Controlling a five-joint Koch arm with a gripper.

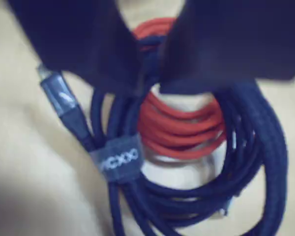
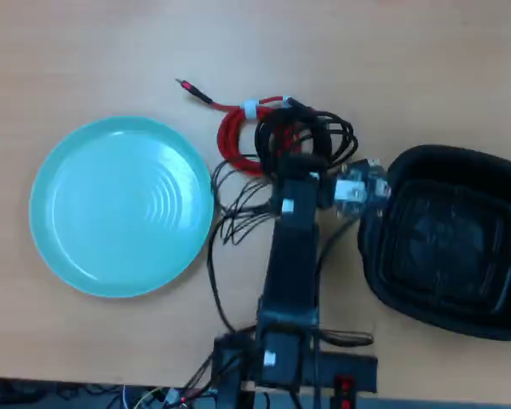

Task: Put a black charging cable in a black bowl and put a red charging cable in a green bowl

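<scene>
The black charging cable (image 1: pixel 246 147) lies coiled on the table, bound by a dark strap (image 1: pixel 119 160), its silver-tipped plug (image 1: pixel 64 98) at the left. Its coil overlaps the red charging cable (image 1: pixel 182 128). In the overhead view the black coil (image 2: pixel 328 136) lies right of the red coil (image 2: pixel 234 141), which has a white tie (image 2: pixel 249 108). My gripper (image 1: pixel 150 88) is down on the near side of the black coil, its jaws nearly together with black strands between them; it also shows in the overhead view (image 2: pixel 296 162). The green bowl (image 2: pixel 77 170) is at the left and the black bowl (image 2: pixel 383 256) at the right, both empty.
The arm's base (image 2: pixel 281 358) stands at the table's near edge, between the two bowls. Thin black arm wires (image 2: pixel 230 213) trail beside the green bowl's right rim. The red cable's plug end (image 2: pixel 192 88) points to the far left. Bare wood lies beyond the cables.
</scene>
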